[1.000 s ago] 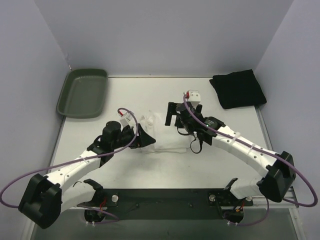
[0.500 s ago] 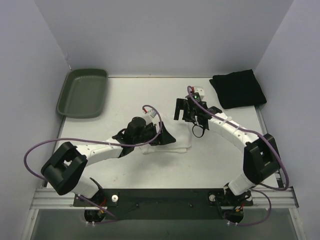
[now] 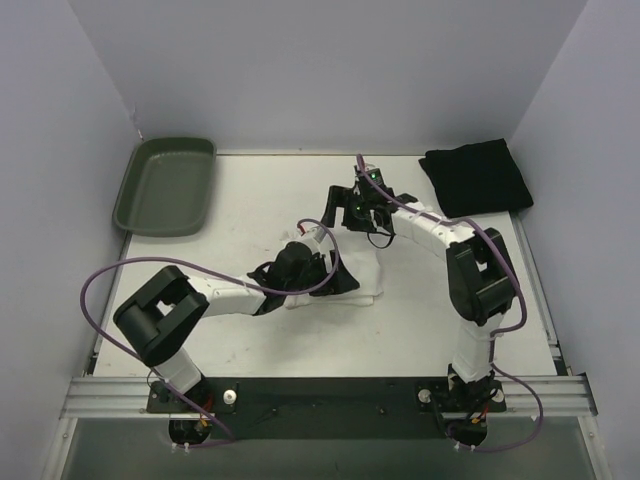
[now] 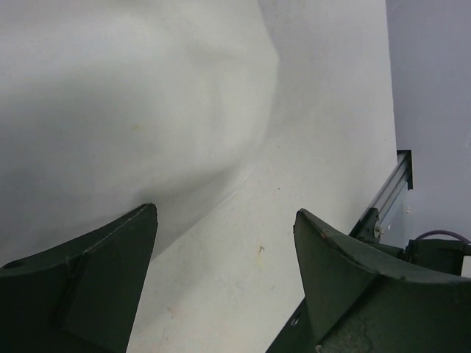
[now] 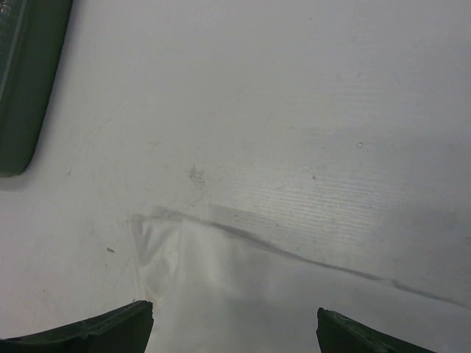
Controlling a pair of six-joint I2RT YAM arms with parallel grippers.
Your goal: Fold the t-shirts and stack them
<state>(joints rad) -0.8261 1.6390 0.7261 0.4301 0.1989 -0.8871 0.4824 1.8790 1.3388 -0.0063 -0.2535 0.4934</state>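
Left fingers [image 4: 88,287] and right fingers [image 5: 353,340] spread, empty, at folded white cloth t-shirt [image 3: 365,285] mid worktop [image 3: 250,200]; risk of pinching one layer only, unfolding it before stacking with black cloth t-shirt [image 3: 477,178] at far-right corner.

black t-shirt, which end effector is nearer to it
right. the right end effector is to the left of the black t-shirt; the left end effector is farther, left and nearer the bases, over the white t-shirt

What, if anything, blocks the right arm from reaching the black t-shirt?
Probably nothing, so yes, it looks reachable. The right gripper is open and empty, and the black t-shirt lies uncovered in the far right corner.
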